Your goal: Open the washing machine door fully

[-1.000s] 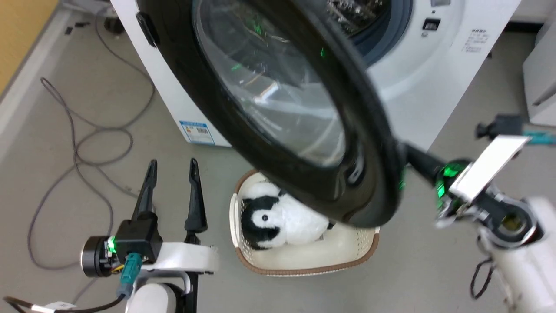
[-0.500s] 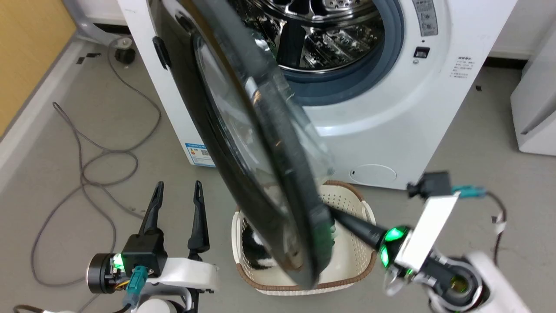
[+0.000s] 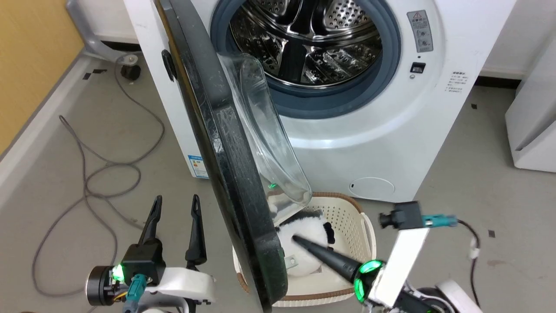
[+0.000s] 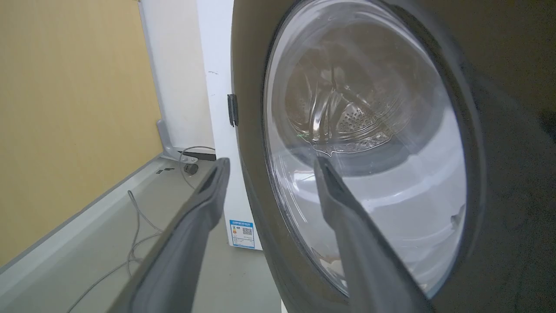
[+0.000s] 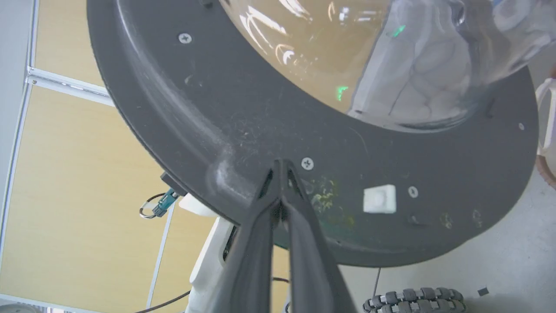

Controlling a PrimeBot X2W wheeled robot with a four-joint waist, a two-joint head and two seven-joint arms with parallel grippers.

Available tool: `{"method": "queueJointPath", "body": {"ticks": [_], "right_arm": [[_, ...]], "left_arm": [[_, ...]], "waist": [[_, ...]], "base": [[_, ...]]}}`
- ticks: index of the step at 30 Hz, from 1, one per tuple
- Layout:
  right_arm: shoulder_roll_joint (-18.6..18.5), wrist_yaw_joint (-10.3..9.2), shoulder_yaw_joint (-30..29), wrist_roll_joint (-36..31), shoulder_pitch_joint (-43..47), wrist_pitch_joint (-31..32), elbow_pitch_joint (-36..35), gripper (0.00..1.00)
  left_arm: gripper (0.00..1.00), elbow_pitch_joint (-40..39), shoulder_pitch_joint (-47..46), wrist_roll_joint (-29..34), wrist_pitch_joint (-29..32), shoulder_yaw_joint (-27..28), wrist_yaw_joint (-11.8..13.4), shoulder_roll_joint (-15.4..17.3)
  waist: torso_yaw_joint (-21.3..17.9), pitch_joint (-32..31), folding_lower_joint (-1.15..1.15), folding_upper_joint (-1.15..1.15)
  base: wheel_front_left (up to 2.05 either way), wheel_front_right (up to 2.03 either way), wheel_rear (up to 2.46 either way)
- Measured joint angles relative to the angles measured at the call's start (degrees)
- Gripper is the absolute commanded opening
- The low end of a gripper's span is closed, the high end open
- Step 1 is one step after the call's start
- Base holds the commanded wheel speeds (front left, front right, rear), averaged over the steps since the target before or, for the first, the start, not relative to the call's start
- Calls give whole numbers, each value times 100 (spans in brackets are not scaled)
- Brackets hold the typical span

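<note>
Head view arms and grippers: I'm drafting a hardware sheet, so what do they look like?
The left gripper has two tapering black fingers on a black block, a green light, a teal connector and a white arm shell. The right gripper has like fingers, a green ring and a white plate carrying a black module with a teal plug and cable.

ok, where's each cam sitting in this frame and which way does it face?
Head view: on the head, facing forward and down at the washing machine and its door, seen edge-on; left gripper and right gripper low in frame.
Left wrist view: on the left wrist, looking along the open left gripper at the door's outer face.
Right wrist view: on the right wrist, looking along the shut right gripper at the door's inner face.
Shared: both wrist views see the door, from opposite faces.
</note>
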Motion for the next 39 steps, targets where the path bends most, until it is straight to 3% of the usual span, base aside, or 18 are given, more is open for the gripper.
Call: {"method": "queueJointPath", "body": {"ticks": [7, 15, 18, 22, 24, 27, 32, 38, 39], "right_arm": [[-163, 0, -517, -545, 24, -1430, -303, 0], [-659, 1, -956, -2424, 36, -3966, -55, 0], [-720, 3, -1424, -3711, 92, -4111, 126, 0], [-363, 4, -2501, -6136, 242, -4121, -356, 0], [35, 4, -2819, -6738, 424, -4121, -588, 0], [270, 8, -2905, -7738, 748, -4120, -828, 0], [490, 7, -3087, -8402, 1172, -4120, -877, 0], [662, 7, -3297, -8528, 1533, -4120, -616, 0], [671, 7, -3342, -8523, 1564, -4120, -526, 37]], "left_arm": [[100, 29, 89, 0, 0, 73, -8, 0], [100, 70, 153, 3, 0, 114, -52, -1], [100, 65, 164, 37, 0, 149, -58, -1], [100, 52, 172, 42, 0, 201, -62, -1], [100, 49, 173, 42, 0, 210, -79, -2], [100, 48, 188, 42, 0, 227, -83, -1], [100, 48, 193, 42, 0, 241, -86, -2], [100, 47, 194, 42, 0, 258, -82, -1], [100, 47, 194, 42, 0, 260, -82, -1]], "waist": [[-59, -124, 0, 0], [-123, -229, 0, 0], [-160, -255, 1, 0], [-230, -241, 1, 0], [-256, -235, 1, 0], [-293, -233, 1, 0], [-319, -234, 1, 0], [-320, -236, 1, 0], [-319, -235, 1, 0]], "base": [[0, 0, 0], [0, 0, 0], [0, 0, 0], [0, 0, 0], [0, 0, 0], [0, 0, 0], [0, 0, 0], [0, 0, 0], [0, 0, 0]]}}
